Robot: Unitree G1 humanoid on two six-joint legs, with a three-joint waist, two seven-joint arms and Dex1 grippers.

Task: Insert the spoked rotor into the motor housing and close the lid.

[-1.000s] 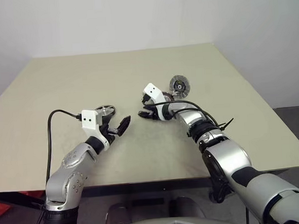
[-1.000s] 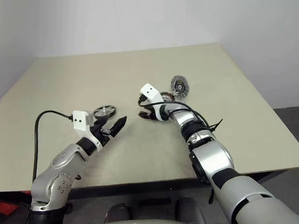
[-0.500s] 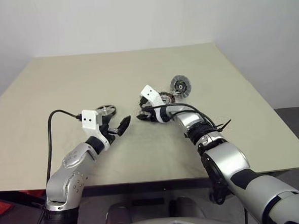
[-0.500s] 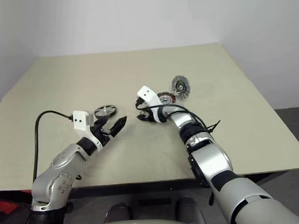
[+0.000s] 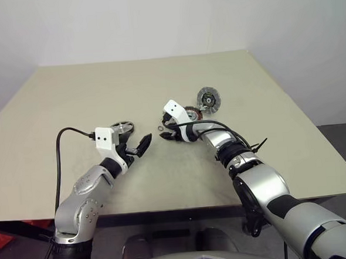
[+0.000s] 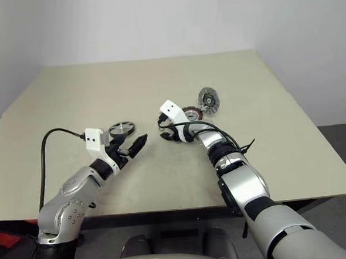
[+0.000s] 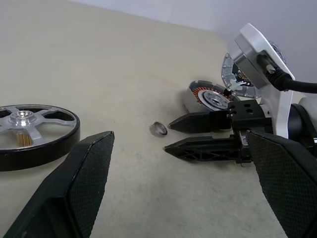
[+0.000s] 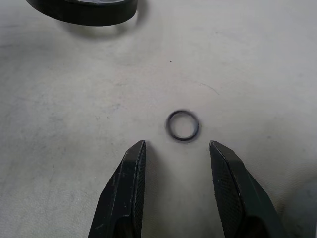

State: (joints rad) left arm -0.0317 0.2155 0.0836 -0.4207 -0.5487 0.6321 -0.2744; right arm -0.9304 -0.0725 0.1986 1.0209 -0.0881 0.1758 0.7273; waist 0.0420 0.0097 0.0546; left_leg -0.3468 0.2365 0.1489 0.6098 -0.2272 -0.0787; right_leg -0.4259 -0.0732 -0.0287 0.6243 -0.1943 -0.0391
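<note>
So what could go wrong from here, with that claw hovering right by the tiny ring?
1. The ring is thin and lies flat on the table; the right gripper, open just short of it, may slide it away instead of gripping it.
2. The housing sits close behind that gripper, with the lid propped against it, so a nudge could topple the lid.
3. The rotor lies untouched beside the open left gripper.
</note>
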